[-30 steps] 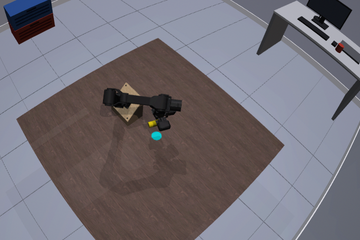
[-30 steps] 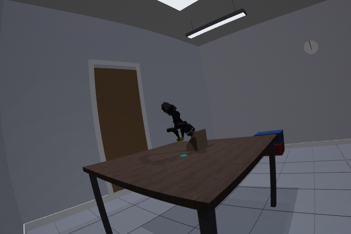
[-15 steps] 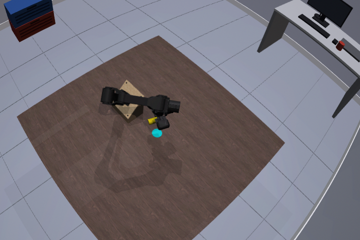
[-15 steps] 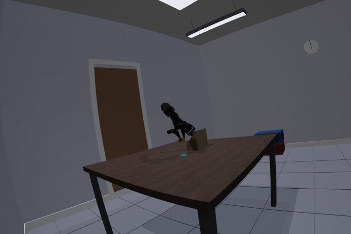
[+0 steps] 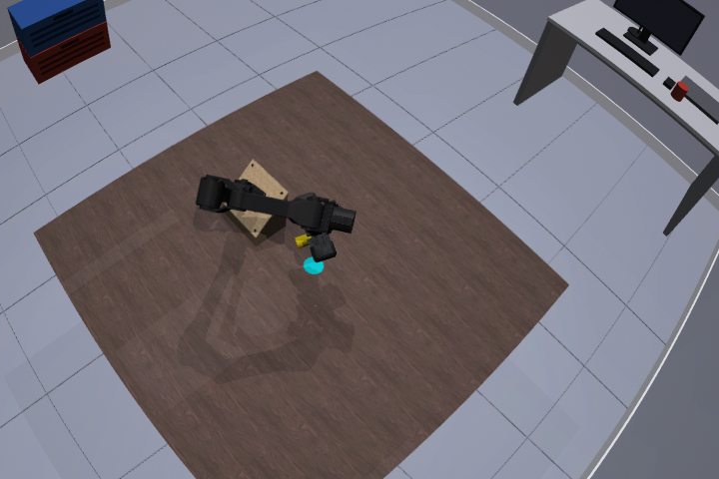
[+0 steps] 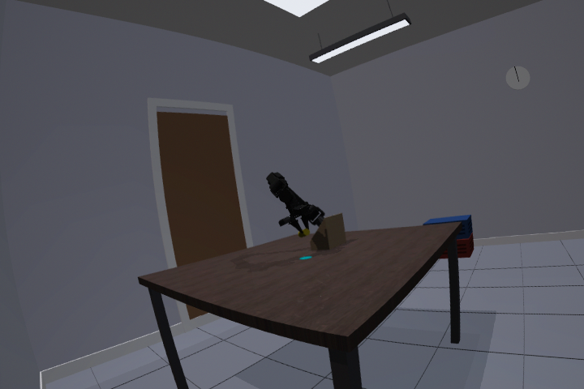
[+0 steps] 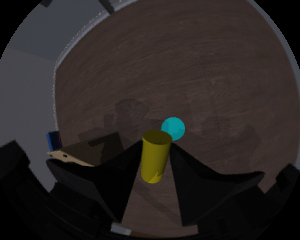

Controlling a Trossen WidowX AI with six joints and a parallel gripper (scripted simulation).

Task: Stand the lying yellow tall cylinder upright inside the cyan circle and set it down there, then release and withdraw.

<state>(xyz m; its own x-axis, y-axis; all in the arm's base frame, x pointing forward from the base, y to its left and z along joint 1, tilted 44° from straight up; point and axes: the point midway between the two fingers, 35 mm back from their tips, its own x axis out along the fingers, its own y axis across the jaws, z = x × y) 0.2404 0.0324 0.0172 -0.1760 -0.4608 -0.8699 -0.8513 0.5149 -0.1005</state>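
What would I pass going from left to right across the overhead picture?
Stacked blue and red crates → tan block under the arm's base → yellow tall cylinder held in the gripper → grey desk with monitor and red cup.

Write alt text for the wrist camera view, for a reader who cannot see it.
A yellow cylinder is clamped between the two dark fingers of the pincer, seen from just behind, with its far end pointing toward a small cyan circle on the brown wooden table. The cylinder's tip overlaps the circle's near edge in this view.
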